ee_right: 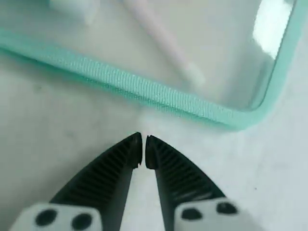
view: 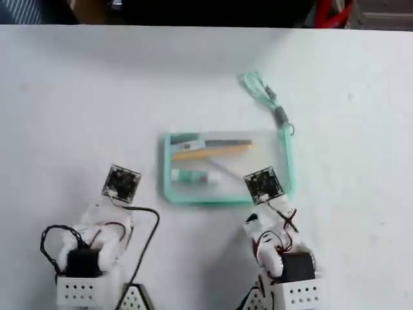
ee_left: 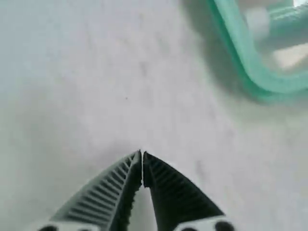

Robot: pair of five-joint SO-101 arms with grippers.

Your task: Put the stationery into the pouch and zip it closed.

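Note:
A clear pouch (view: 226, 166) with a mint-green border lies flat in the middle of the table, its green strap (view: 261, 90) trailing off its far right corner. Inside it lie several stationery items, among them a yellow pencil (view: 210, 152) and a pale pen (ee_right: 163, 38). My left gripper (ee_left: 142, 161) is shut over bare table to the left of the pouch's near left corner (ee_left: 269, 84). My right gripper (ee_right: 143, 144) is shut and holds nothing, just short of the pouch's near edge (ee_right: 144, 89) by its right corner.
The white table (view: 84, 97) spreads wide on every side of the pouch. Both arm bases (view: 80, 287) sit at the near edge, with loose cables around them. Dark clutter lines the far edge.

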